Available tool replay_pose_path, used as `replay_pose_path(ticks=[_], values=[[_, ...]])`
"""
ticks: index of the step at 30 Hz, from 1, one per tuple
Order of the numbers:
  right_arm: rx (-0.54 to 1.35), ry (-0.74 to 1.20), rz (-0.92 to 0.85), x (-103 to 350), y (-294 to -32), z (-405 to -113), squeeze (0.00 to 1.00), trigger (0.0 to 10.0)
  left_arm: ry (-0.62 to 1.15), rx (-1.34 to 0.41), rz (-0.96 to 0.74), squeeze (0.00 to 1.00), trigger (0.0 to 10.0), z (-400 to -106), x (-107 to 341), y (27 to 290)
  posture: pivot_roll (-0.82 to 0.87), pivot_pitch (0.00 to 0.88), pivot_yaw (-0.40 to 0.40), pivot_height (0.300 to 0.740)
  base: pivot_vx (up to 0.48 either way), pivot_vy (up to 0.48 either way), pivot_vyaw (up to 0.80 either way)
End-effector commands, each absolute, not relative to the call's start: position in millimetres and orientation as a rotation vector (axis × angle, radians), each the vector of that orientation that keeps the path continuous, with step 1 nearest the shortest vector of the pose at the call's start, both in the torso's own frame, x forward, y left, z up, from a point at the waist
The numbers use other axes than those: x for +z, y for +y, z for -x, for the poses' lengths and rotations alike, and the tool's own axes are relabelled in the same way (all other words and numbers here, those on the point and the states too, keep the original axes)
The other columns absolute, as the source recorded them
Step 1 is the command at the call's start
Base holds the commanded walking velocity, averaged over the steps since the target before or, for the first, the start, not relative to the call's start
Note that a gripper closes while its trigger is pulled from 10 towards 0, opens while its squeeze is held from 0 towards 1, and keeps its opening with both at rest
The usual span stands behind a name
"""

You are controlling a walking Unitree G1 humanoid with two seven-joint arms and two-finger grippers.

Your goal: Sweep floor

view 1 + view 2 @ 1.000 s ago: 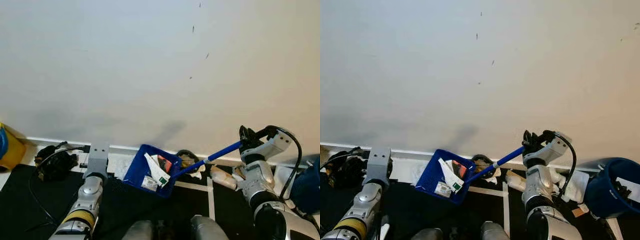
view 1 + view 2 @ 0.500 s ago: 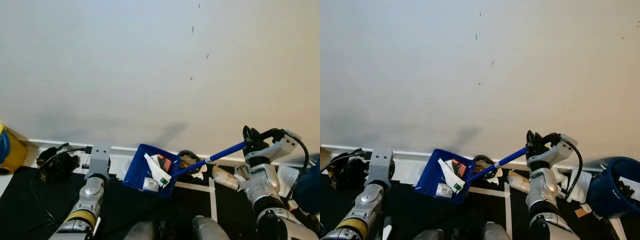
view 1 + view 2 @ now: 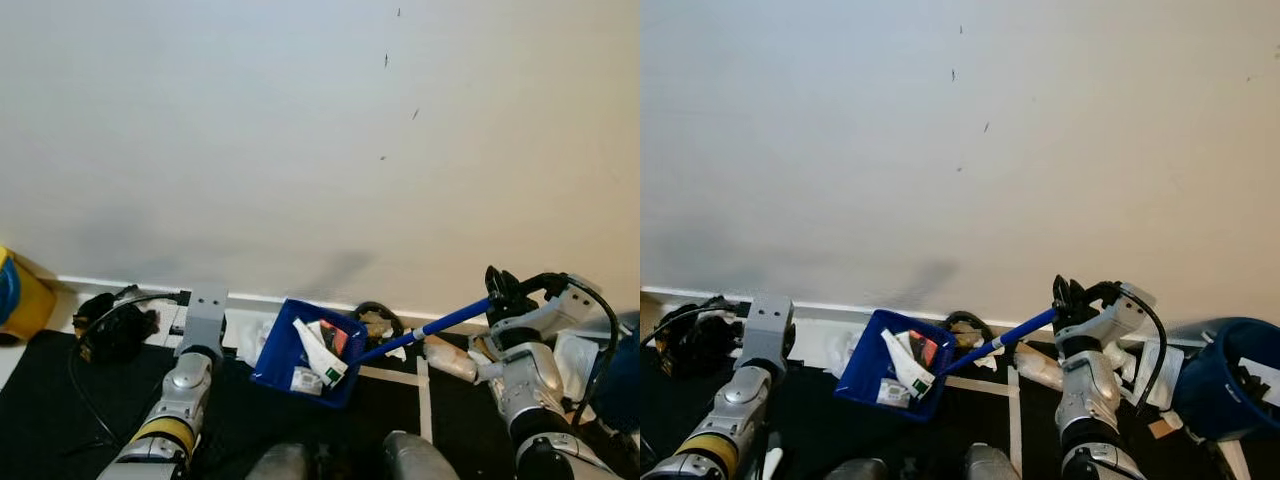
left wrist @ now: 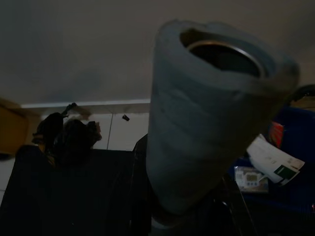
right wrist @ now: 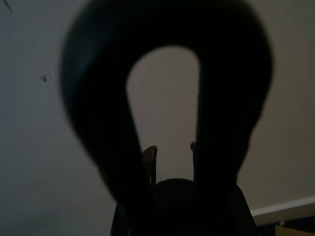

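A blue dustpan [image 3: 290, 355] hangs low in front of the wall, with a white wrapper [image 3: 316, 353] and other litter inside. Its long blue handle [image 3: 452, 319] runs up to the right into my right gripper [image 3: 497, 287], which is shut on its end. The handle's dark end loop [image 5: 167, 98] looms close in the right wrist view. My left arm [image 3: 185, 385] is raised at the lower left. A grey hollow pole [image 4: 206, 123] stands up out of my left gripper in the left wrist view, with the dustpan [image 4: 295, 162] behind it.
A pale wall with a white baseboard [image 3: 120, 288] is close ahead. A black cable bundle [image 3: 110, 328] and a yellow container [image 3: 15, 300] lie at the left. A dark blue bin [image 3: 1230, 378] stands at the right. Loose litter [image 3: 378, 322] and white tape lines [image 3: 422, 400] mark the black floor.
The dustpan has drifted slightly right and lower along with my right gripper. My left arm has shifted a little to the right.
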State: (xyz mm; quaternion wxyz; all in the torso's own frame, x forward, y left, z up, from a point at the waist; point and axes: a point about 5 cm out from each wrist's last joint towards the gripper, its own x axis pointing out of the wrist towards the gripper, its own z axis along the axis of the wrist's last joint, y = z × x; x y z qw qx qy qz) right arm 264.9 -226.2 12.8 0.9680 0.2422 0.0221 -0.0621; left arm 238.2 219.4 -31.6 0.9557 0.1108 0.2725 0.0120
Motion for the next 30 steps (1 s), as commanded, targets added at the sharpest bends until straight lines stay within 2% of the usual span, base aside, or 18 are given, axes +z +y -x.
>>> replay_pose_path(ticks=[1, 30], values=[[-0.136, 0.013, -0.494, 18.5, -231.5, -266.7, 0.0, 10.0, 0.624, 0.004, -0.169, 0.0, 10.0, -226.1, -44.9, 209.5, 0.08, 0.015, -0.017, 0.74, 0.0, -0.48, 0.0], [-0.123, 0.02, -0.482, 20.5, -230.7, -265.5, 0.0, 10.0, 0.634, 0.019, -0.155, 0.0, 10.0, -223.4, -47.0, 210.6, 0.07, 0.024, -0.021, 0.74, 0.0, -0.48, 0.0]])
